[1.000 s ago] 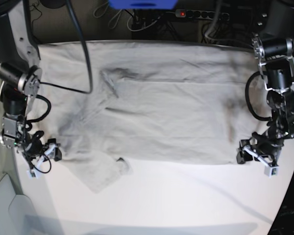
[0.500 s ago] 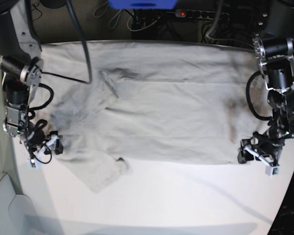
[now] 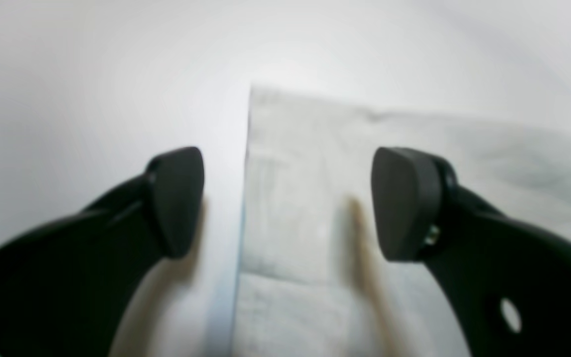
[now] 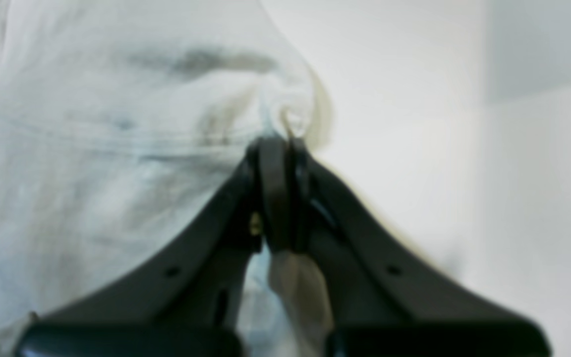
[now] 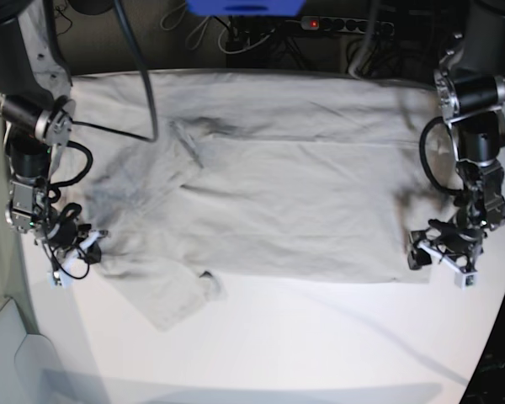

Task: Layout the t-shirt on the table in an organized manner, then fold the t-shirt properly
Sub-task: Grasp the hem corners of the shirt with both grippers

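white table [image 5: 320,345] filled most of your view, with cables and a power strip [image 5: 345,23] in the dark strip behind its far curved edge. you had the t-shirt [image 5: 278,194] spread flat across the far half of that table, its body running sideways, one sleeve [image 5: 172,299] hanging out toward the near edge on the base view's left. your right gripper [image 4: 278,144] sat at that left end of the cloth with its fingers pressed together, a pinch of the shirt's edge caught between them and puckered just ahead of the tips. your left gripper [image 3: 288,203] was at the opposite end, at the shirt's near corner, fingers spread wide; one finger stood over bare table and the other over the fabric, with the shirt's straight edge running between them, nothing gripped.
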